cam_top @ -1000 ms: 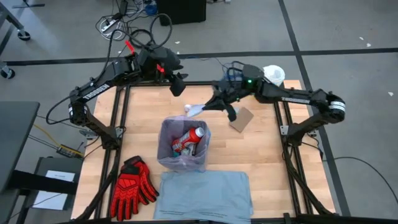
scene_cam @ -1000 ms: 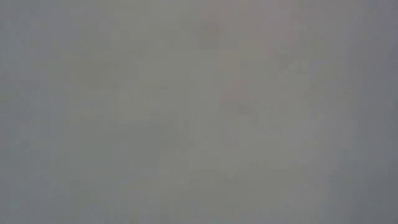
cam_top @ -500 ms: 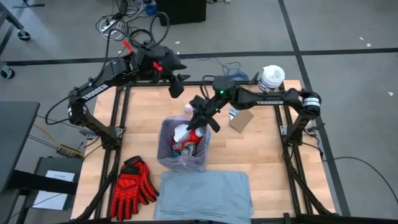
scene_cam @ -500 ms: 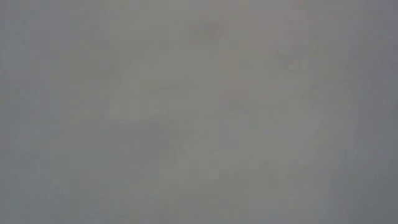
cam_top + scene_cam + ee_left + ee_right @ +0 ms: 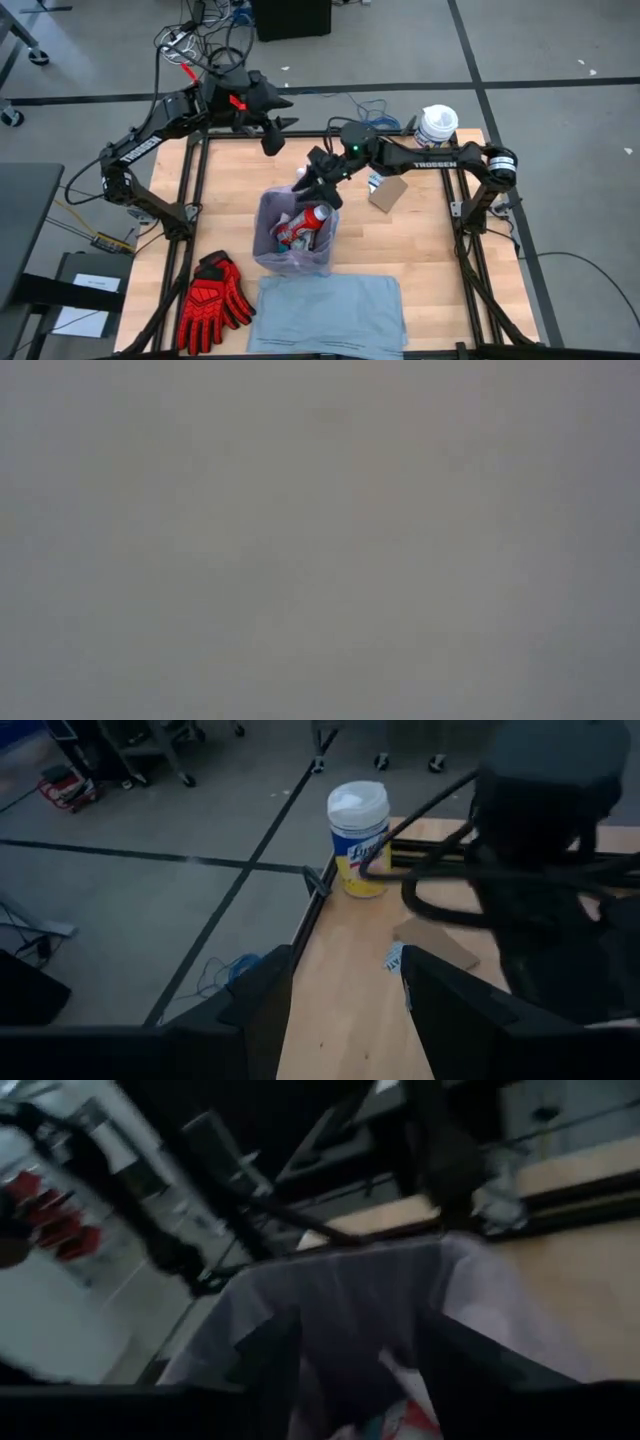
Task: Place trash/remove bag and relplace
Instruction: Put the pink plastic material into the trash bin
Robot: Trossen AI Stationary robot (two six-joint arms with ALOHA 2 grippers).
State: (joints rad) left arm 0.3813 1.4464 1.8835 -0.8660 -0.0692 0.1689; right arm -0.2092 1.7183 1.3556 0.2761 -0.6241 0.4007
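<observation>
Currently, the right gripper point(image 5: 318, 186) is positioned over the far rim of the bag point(image 5: 292, 258), a translucent pink-lavender liner fitted in a small bin near the middle of the table point(image 5: 440, 280). In the right wrist view the two dark fingers point(image 5: 268, 1355) stand apart with a clear gap between them, nothing is clamped between them, and the bag point(image 5: 340, 1295) opening lies directly beyond. Inside the bag, the high view shows a red bottle point(image 5: 305, 226) lying among pale litter; a white crumpled paper point(image 5: 304, 177) shows at the far rim, just beside the right gripper, and whether it touches the fingers cannot be determined. A brown cardboard piece point(image 5: 388, 193) lies flat on the table to the right of the bag, apart from it, with a small blue scrap point(image 5: 373, 182) just beside it. The left gripper point(image 5: 272, 135) hangs above the far edge of the table, well apart from the bag; in the left wrist view its fingers point(image 5: 262, 995) are spread and empty. That view also shows the yellow tub point(image 5: 358, 841) with white lid standing upright at the far right corner of the table. A grey-blue liner point(image 5: 330, 312) lies flat at the near edge, just in front of the bag, and red gloves point(image 5: 213, 296) lie to its left. The low view shows only a uniform grey blur.
</observation>
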